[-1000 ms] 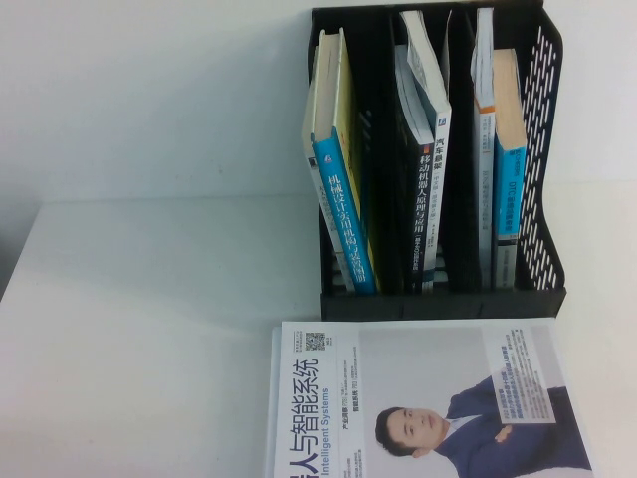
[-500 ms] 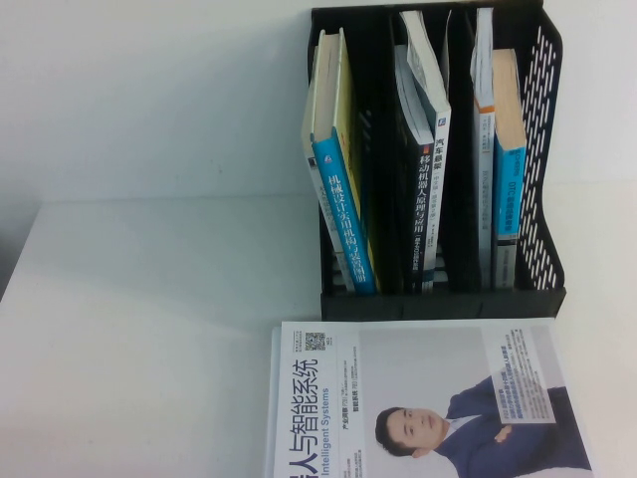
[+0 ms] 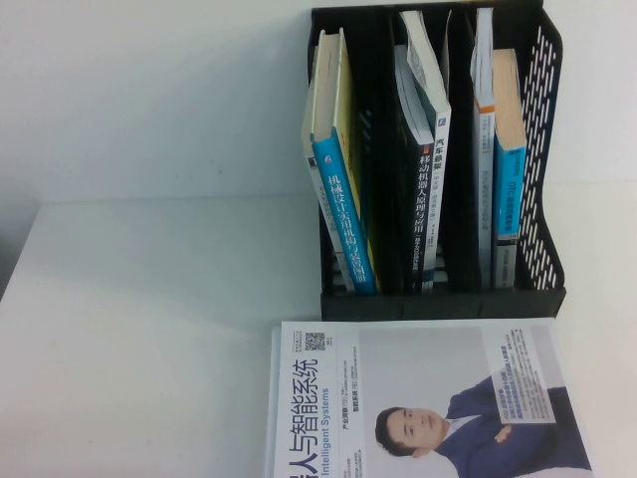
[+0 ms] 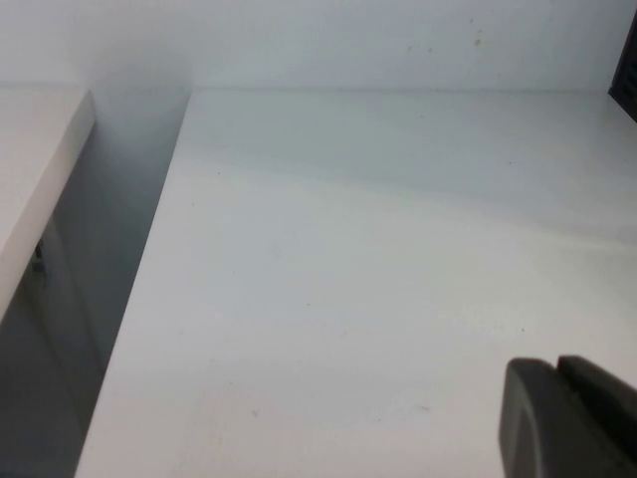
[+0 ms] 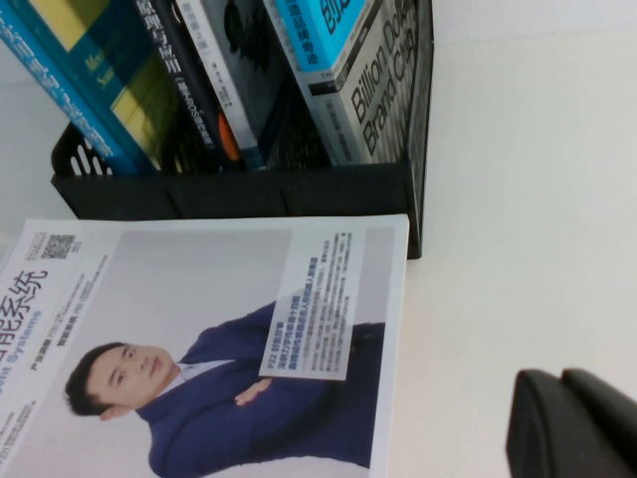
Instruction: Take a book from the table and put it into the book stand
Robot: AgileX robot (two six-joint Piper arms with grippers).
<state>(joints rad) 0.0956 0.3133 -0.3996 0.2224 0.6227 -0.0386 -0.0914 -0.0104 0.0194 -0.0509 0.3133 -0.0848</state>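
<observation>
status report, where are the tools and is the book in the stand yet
Left tool over bare table, right tool beside the book stand. Book in the stand's right slot. White-cover book flat in front.

The left gripper (image 4: pixel 572 418) shows as dark grey, matte, rounded finger ends. The right gripper (image 5: pixel 572 423) looks the same: dark, smooth, blunt-edged plastic.

"Billion Dollar Brand Club" runs along the book (image 5: pixel 360 70) standing in the book stand (image 5: pixel 249 189). "Intelligent Systems" appears on the white-cover book (image 3: pixel 338 438).
</observation>
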